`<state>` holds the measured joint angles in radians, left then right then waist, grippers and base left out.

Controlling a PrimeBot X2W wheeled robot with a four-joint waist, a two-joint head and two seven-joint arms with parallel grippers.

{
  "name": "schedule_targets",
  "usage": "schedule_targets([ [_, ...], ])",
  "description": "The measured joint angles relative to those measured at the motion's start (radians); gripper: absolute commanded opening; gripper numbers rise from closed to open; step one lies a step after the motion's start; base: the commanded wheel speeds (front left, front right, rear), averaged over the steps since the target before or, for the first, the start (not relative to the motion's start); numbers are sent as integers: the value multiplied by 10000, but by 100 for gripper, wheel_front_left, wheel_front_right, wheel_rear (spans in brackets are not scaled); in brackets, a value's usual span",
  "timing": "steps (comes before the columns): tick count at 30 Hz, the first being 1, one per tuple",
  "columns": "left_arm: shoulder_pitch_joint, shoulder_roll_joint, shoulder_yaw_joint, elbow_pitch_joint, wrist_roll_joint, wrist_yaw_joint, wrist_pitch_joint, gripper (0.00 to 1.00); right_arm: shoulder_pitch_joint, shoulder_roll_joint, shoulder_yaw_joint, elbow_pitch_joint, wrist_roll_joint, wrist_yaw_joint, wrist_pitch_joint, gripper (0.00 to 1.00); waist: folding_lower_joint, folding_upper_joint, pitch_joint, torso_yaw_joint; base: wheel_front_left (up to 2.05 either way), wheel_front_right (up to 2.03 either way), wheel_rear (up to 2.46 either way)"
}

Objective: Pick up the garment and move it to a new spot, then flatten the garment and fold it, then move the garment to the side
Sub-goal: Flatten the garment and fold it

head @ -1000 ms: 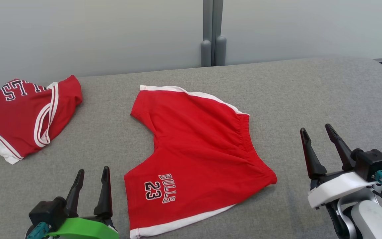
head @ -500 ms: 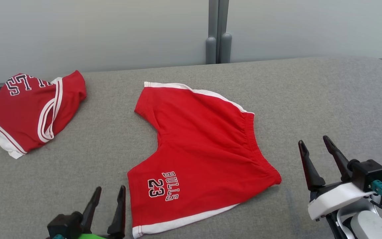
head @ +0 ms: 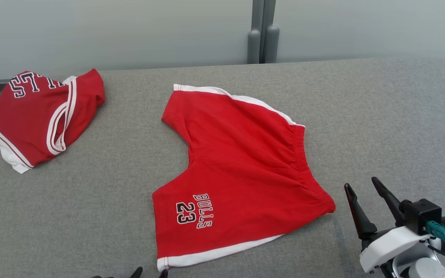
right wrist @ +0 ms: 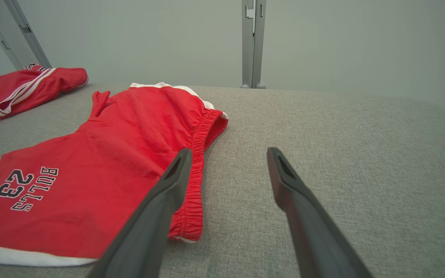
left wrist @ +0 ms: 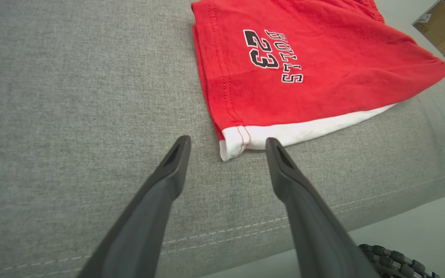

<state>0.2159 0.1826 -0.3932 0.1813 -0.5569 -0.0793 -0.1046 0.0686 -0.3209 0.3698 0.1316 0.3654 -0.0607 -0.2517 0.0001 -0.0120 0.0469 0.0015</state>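
Head camera looks down across the grey pad (head: 91, 200), taking in the shorts (head: 238, 166) whole. Left wrist camera sits close over their hem corner (left wrist: 232, 144); right wrist camera looks low along their waistband (right wrist: 207, 131) toward the wall (right wrist: 342, 46).

- A red jersey (head: 41, 116) with white trim and black lettering lay bunched at the far left of the bench (head: 381, 116).
- The bench was covered in grey fabric.
- A grey post (head: 263, 34) stood behind it against a pale wall (head: 110, 31).
- A cardboard box (left wrist: 444, 31) sat beyond the bench's edge.
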Motion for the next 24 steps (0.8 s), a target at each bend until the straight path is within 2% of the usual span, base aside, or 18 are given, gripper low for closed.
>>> schedule_targets([
  [7,-165,-35,-295,295,-31,-100,249,100,-137,98,100,100,-56,211,0,100,0,0,114,-91,0,0,0],
  [18,-744,-84,-443,700,-33,-198,334,100,-386,132,-98,261,-88,253,0,100,0,0,399,-373,0,0,0],
  [20,-785,-88,-527,752,-33,-261,337,88,-411,142,-150,274,-105,253,0,100,0,0,428,-394,0,0,0],
  [22,-817,-92,-566,788,-33,-261,337,85,-410,148,-178,303,-142,253,0,100,0,0,447,-400,0,0,0],
  [24,-844,-92,-573,819,-33,-263,336,75,-410,169,-219,314,-146,253,0,100,0,0,468,-402,0,0,0],
])
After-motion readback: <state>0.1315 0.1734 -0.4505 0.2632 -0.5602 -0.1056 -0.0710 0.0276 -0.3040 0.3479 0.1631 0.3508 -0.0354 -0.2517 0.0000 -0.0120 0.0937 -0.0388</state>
